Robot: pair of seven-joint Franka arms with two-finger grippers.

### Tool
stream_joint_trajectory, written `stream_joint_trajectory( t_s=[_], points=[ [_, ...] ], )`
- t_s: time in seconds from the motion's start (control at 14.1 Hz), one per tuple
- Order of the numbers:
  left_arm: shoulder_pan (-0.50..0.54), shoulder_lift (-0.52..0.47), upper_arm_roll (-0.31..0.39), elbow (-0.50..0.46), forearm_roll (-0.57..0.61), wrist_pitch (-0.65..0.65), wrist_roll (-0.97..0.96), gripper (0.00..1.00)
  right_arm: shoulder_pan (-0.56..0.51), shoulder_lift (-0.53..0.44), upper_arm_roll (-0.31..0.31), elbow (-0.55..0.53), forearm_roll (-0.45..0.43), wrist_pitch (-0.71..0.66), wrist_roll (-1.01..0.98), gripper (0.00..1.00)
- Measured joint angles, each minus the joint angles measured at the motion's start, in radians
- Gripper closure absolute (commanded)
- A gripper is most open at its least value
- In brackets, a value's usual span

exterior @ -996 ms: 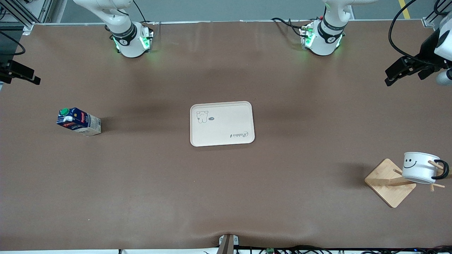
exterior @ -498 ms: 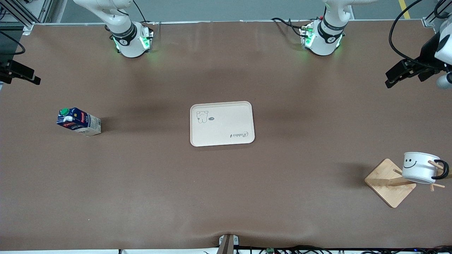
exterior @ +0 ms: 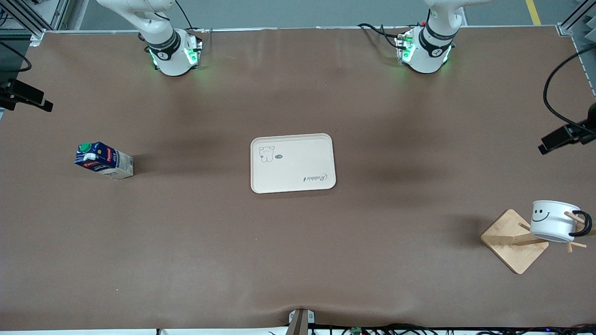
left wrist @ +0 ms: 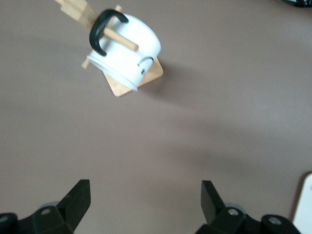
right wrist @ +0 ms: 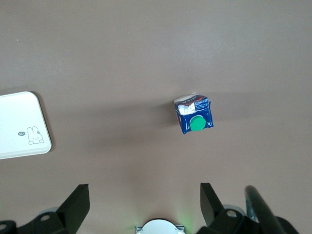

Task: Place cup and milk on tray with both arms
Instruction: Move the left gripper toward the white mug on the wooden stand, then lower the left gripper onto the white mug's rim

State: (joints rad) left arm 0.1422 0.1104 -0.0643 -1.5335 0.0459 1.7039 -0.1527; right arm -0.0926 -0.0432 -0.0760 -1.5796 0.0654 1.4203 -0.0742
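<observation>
Worktop [exterior: 298,260]: broad, covered in a matte brown sheet, faintly rippled near the camera edge. Soft dark shadow patches lie across it; lighting even, from overhead. Green glow spills on the sheet at two spots along the edge farthest from the front camera. Grey floor [exterior: 298,11] shows past that edge, with a yellow stripe [exterior: 533,11]. Aluminium frame struts [exterior: 28,16] at the corners. Black cables [exterior: 419,329] run along the nearest edge.

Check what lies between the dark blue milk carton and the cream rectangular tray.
Only bare brown tabletop separates the milk carton from the tray, shown in front and right wrist views.
</observation>
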Motion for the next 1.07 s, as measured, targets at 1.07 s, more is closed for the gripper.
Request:
stream_joint_trajectory(
  t_s=[1.07],
  points=[
    [0.024, 0.076, -0.008, -0.345, 0.051, 0.695, -0.026, 0.00, -0.036, 0.010, -0.002, -0.002, 0.017, 0.001, 0.000, 0.00]
  ],
)
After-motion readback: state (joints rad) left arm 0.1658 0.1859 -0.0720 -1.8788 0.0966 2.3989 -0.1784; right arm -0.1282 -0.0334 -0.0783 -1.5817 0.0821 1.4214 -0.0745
